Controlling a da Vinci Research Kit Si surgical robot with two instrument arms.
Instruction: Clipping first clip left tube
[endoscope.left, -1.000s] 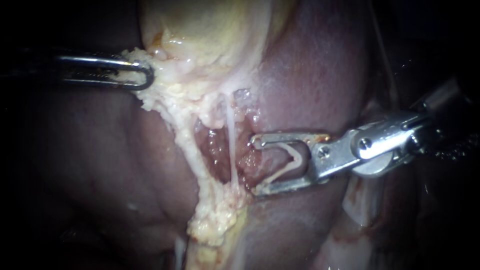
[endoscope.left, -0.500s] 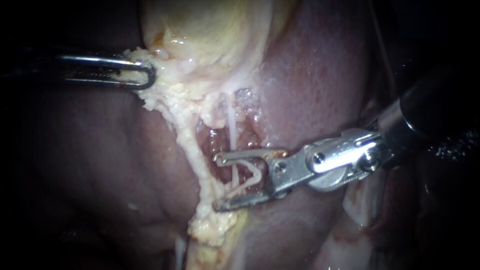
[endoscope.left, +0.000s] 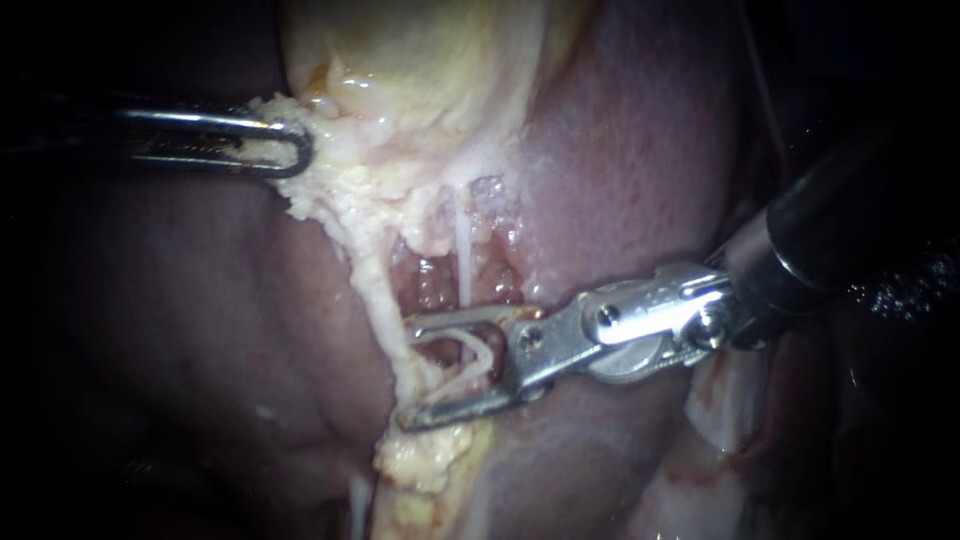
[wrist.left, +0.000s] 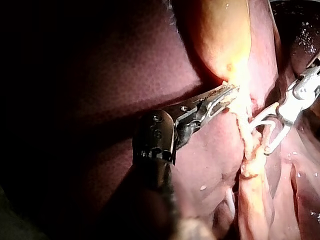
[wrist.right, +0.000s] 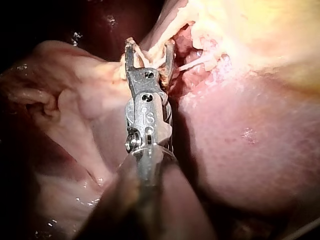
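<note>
Where the thin pale tube (endoscope.left: 463, 262) passes between its jaws, the right instrument (endoscope.left: 412, 372) holds them wide apart, carrying an open white clip (endoscope.left: 478, 352). Beyond its tips, the left instrument (endoscope.left: 290, 152) clamps the gallbladder (endoscope.left: 400, 60) edge.

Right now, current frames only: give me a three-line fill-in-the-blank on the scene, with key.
1. The white clip sits in the jaws of the ___ instrument.
2. The left instrument has its jaws ___ on pale tissue beside the gallbladder.
3. Closed clips visible on the thin white tube: ___.
Missing words: right; shut; none.
</note>
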